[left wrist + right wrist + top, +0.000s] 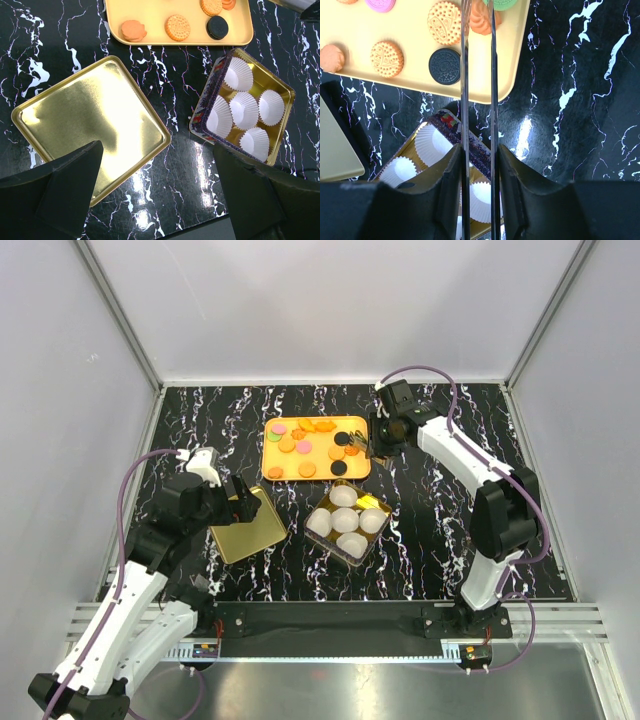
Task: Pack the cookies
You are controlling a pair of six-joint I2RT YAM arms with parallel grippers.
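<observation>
Right gripper (pixel 479 156) clasping tongs (pixel 465 75), cookies (pixel 444 22) just ahead

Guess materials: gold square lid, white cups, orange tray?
Lid: likely metal, polished gold; mirror-like glare, rolled rim.
Cups: thin pleated paper, matte white, going by the fluted walls.
Tray: probably plastic, smooth satin orange; soft sheen, rounded corners, not certain.

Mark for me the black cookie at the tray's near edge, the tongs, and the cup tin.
black cookie (pixel 445 66), right wrist view, centre of its top face.
tongs (pixel 465 75), right wrist view, on the left blade.
cup tin (pixel 202 107), left wrist view, on its patterned outer wall.
</observation>
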